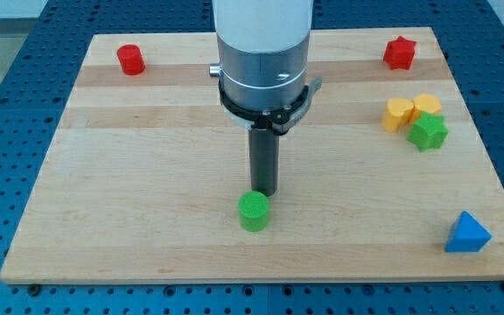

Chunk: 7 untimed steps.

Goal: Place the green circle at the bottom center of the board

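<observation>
The green circle (254,211) is a short green cylinder standing on the wooden board (147,175), near the middle of the view's bottom part. My tip (264,193) is the lower end of a dark rod below a white and grey arm housing. The tip sits just above and slightly right of the green circle, touching or almost touching its upper edge.
A red cylinder (130,59) stands at the top left. A red star (399,52) stands at the top right. Two yellow blocks (399,114) (426,106) and a green star (428,132) cluster at the right. A blue triangle (466,234) lies at the bottom right.
</observation>
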Each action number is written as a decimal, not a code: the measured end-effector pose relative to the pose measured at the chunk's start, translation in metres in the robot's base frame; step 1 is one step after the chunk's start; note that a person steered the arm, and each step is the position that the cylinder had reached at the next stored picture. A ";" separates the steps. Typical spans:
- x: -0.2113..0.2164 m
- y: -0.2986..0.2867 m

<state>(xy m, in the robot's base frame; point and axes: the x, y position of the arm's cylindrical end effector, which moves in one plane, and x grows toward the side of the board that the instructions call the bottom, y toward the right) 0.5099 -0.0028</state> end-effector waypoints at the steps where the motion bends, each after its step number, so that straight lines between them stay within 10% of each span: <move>1: -0.017 -0.014; 7: 0.024 -0.014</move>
<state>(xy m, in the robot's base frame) 0.5337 -0.0170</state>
